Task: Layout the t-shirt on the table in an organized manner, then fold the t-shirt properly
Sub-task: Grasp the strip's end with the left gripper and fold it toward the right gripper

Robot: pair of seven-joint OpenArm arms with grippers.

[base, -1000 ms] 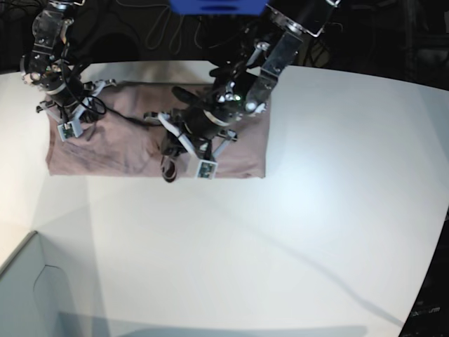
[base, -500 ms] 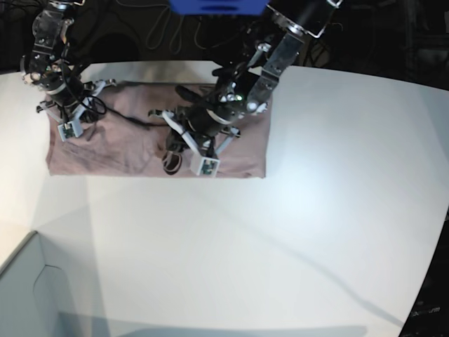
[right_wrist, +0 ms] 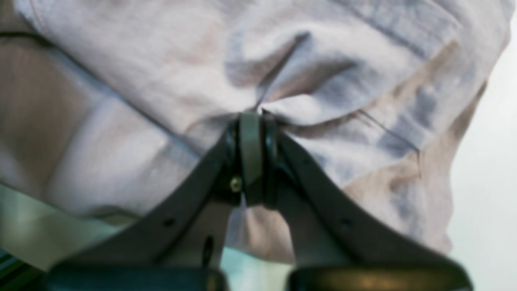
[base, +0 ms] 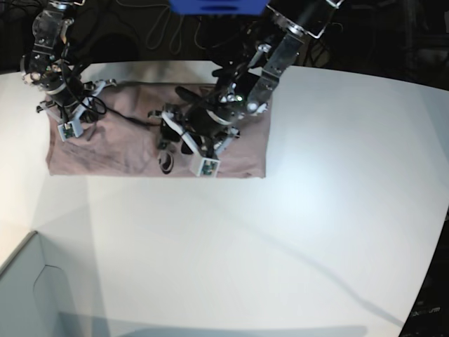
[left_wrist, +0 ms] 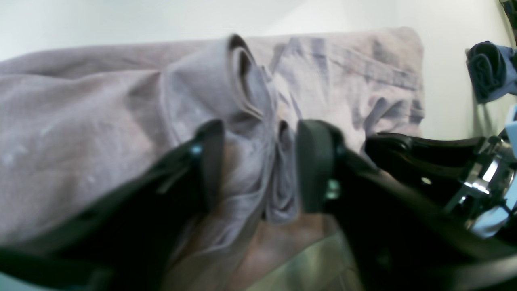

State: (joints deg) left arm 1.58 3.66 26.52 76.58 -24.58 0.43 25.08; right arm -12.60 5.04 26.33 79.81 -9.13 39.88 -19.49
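Note:
The mauve-pink t-shirt lies as a folded, wrinkled rectangle at the far left of the white table. My left gripper hangs over its middle. In the left wrist view that gripper is open, and a raised ridge of the t-shirt stands loose between the dark fingers. My right gripper is at the shirt's far left end. The right wrist view shows it shut on a pinched pucker of the t-shirt, near the cloth's edge.
A pale grey box corner sits at the near left. A blue object and cables lie beyond the table's far edge. A rolled blue cloth shows at the right of the left wrist view. A black cable crosses the shirt.
My left gripper has opened and let go of the fold it pinched, and drawn back slightly toward the far side. The right gripper keeps its pinch in place.

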